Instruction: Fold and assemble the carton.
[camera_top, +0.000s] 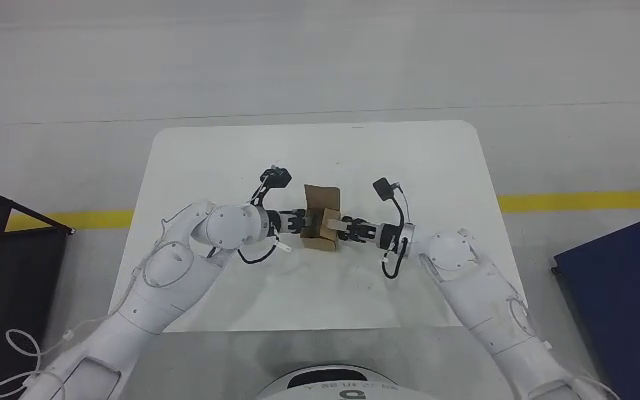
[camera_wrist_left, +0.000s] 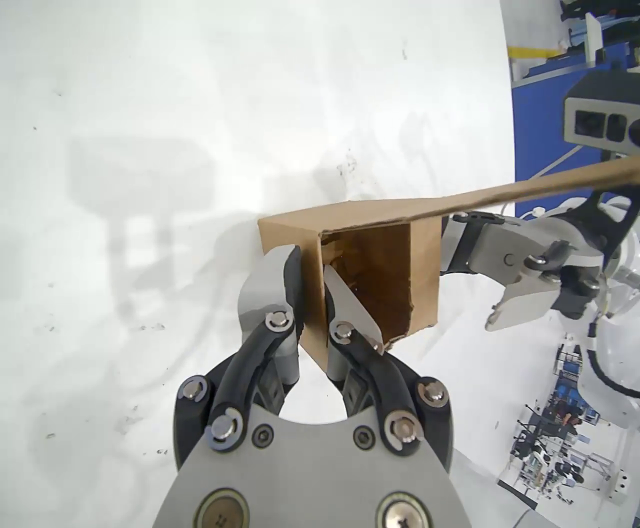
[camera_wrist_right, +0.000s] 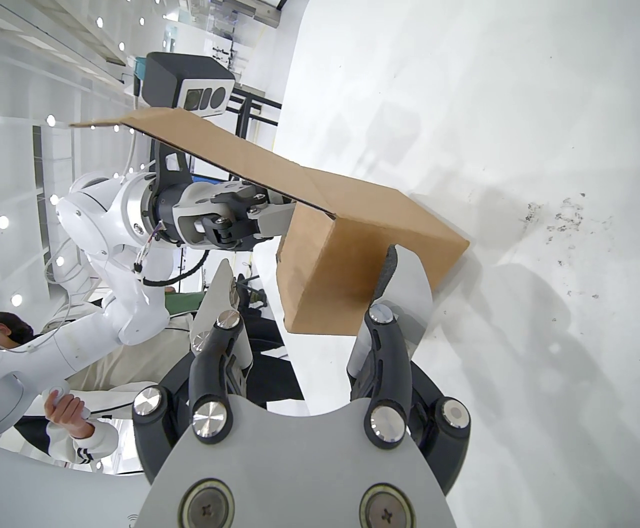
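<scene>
While the left gripper pinches one wall of the carton, finger inside and finger outside, the right gripper stands spread, one finger against the opposite side; the carton sits between them near the middle of the table, long flap sticking out.

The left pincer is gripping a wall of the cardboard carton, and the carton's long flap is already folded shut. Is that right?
Not quite. The left pincer does grip a wall of the carton, but the long flap is not folded shut: it stands open, sticking straight out, as the right wrist view shows.
</scene>
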